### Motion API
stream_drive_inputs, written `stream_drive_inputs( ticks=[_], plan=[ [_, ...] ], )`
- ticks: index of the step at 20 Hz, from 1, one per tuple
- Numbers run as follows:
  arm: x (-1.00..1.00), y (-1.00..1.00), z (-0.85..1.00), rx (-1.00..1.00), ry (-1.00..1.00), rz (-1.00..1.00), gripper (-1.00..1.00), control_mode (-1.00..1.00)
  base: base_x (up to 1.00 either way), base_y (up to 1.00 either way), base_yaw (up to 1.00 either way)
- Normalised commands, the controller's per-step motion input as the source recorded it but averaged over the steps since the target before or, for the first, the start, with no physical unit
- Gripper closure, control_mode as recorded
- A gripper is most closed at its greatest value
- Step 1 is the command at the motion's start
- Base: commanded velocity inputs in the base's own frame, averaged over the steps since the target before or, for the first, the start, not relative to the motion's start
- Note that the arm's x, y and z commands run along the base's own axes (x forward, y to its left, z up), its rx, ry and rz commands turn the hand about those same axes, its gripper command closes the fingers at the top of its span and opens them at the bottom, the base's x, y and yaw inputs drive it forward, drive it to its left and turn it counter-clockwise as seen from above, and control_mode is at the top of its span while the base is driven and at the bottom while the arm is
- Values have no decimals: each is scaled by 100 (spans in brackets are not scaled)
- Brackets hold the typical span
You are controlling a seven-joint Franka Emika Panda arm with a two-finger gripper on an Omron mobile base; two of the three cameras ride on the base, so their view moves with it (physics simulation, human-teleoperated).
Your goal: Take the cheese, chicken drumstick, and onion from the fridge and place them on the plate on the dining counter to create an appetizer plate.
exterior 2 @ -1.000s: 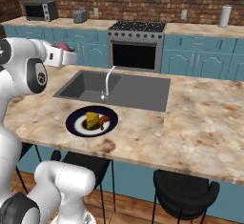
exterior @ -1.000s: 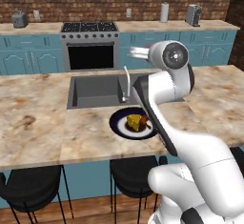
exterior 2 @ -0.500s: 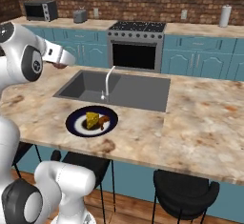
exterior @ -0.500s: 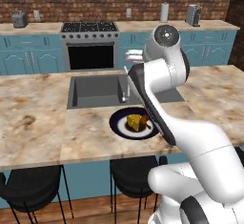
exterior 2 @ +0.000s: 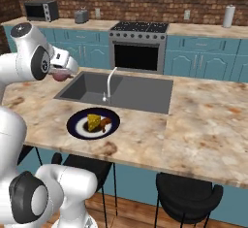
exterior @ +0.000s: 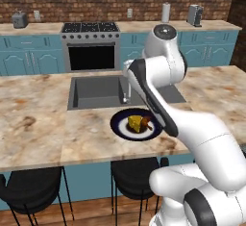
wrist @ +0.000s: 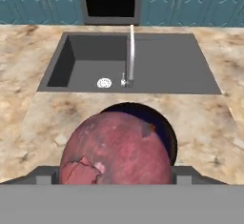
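My gripper [exterior 2: 61,73] is shut on the onion [exterior 2: 60,75], a pinkish-red ball, high above the dining counter [exterior 2: 203,125] in front of the sink. In the hand view the onion [wrist: 116,151] sits between the dark fingertips [wrist: 44,175] and covers most of the plate [wrist: 164,127] below it. The dark-blue plate [exterior 2: 77,127] lies near the counter's front edge and holds the yellow cheese [exterior 2: 93,122] wedge and the brown chicken drumstick [exterior 2: 105,122]. From the left base view the plate [exterior: 120,126], cheese [exterior: 135,123] and chicken drumstick [exterior: 146,123] lie just left of my arm. The fridge is out of view.
A grey inset sink [exterior 2: 121,91] with a steel faucet [exterior 2: 109,82] lies just behind the plate. Black stools [exterior 2: 186,198] stand under the counter's front edge. A steel oven [exterior 2: 138,50] and teal cabinets line the brick wall behind.
My arm has swung round and the hand has tilted down with the onion, still high above the counter. Plate, cheese and drumstick have not moved.
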Motion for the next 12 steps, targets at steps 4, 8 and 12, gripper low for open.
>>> stream_drive_inputs(
  ticks=[4,8,12],
  plan=[
    [1,0,-21,-8,21,27,100,-100,0,0,0],
    [0,0,-17,-16,10,30,100,-100,0,0,0],
    [0,0,-32,-23,1,31,100,-100,0,0,0]
  ],
)
